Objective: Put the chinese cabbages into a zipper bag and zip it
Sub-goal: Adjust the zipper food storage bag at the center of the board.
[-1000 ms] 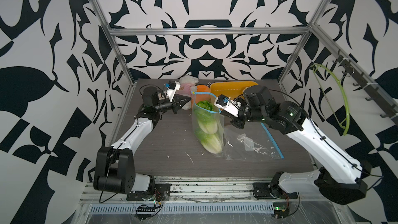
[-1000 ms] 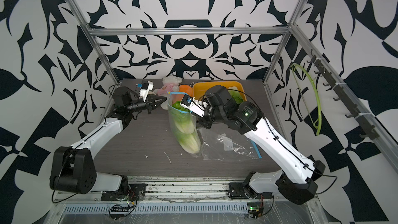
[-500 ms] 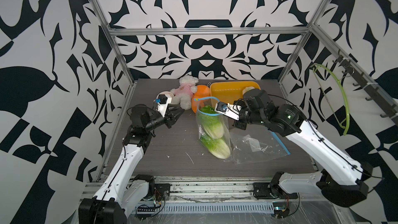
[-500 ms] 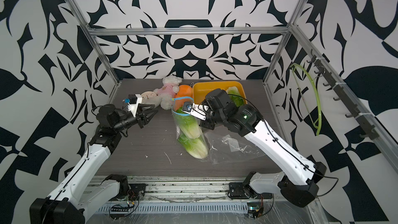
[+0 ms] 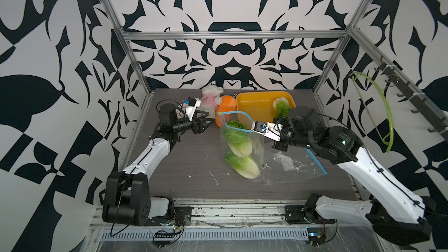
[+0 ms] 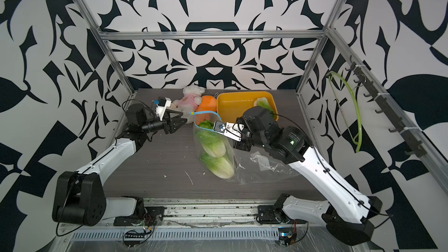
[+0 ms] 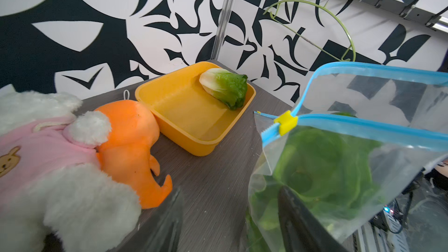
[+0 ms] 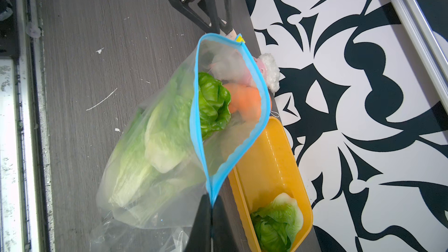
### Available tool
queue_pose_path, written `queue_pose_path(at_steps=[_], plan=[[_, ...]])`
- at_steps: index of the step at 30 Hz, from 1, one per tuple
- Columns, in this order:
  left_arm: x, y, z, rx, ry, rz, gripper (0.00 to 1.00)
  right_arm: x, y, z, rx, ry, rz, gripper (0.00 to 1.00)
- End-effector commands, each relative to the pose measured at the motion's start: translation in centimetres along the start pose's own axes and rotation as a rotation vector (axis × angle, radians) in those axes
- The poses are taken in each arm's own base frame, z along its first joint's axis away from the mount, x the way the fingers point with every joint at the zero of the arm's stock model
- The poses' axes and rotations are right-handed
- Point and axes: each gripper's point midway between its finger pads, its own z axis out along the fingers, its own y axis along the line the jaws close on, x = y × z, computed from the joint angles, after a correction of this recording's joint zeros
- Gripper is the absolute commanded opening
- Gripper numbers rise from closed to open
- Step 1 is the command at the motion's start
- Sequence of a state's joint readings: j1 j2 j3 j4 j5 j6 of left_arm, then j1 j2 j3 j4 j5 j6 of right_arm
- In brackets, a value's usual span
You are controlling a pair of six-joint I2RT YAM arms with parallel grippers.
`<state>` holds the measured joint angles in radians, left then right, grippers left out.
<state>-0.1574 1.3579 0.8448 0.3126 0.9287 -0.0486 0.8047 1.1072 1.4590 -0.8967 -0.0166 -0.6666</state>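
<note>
Dark wood-grain tabletop (image 5: 189, 156) in alu-frame cell, black-and-white patterned walls (image 5: 230, 52) all round.

Just changed: left gripper (image 5: 209, 123), shut a sec ago, has parted its jaws. Now off yellow tub's left side, jaws fairly wide, nothing between them. Tips near yellow slider (image 7: 287, 122) at bag's corner; contact can't be told. Right gripper (image 8: 211, 204) same as before: pinched tight on other end of blue zip strip, holding zipper bag (image 5: 258, 141) upright, mouth gaping, just in front of tub.

Chinese cabbages: two inside bag, stacked, leaf ends up. Lower one (image 5: 244, 166) w/ pale stem at bag bottom on tabletop, upper one (image 5: 238, 141) w/ green tips near mouth. Third (image 5: 281, 106) lying in tub's far right corner, partly hidden by right wrist in both top views.

Meaning for task: prob. two of three loaded, zip not started. Freed left jaws likely set for 3rd head or for bag rim; can't say which.

Surface: orange plush (image 5: 228, 103) against tub's left wall, white plush in pink top (image 5: 211, 96) just left of that. Spare clear bag (image 5: 291, 166) flat on boards front-right of tub, under right arm. White crumbs (image 5: 213, 178) well in front of tub. Green hanger (image 5: 383, 107) on wall rack far right of tub.
</note>
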Motion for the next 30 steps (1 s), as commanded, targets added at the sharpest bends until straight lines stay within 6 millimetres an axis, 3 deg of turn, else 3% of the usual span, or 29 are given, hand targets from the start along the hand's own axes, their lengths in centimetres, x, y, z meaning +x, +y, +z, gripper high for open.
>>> queue_pose_path(at_steps=[1, 11, 19, 23, 30], plan=[[-1.3, -2.1, 0.8, 0.122, -0.01, 0.042, 0.63, -0.9, -0.1, -1.2, 0.019, -0.062, -0.023, 0.0], [-1.0, -4.7, 1.8, 0.206, -0.007, 0.077, 0.55, -0.8, 0.3, -1.2, 0.006, -0.071, -0.036, 0.0], [-1.3, -3.9, 3.2, 0.231, 0.006, 0.056, 0.45, -1.1, 0.3, -1.5, 0.006, -0.088, -0.046, 0.0], [-1.0, -5.1, 3.9, 0.268, 0.014, 0.074, 0.3, -1.1, 0.2, -1.7, 0.011, -0.09, -0.05, 0.0], [-1.5, -5.3, 3.6, 0.249, 0.001, 0.093, 0.04, -1.1, 0.1, -1.7, 0.023, -0.091, -0.042, 0.0]])
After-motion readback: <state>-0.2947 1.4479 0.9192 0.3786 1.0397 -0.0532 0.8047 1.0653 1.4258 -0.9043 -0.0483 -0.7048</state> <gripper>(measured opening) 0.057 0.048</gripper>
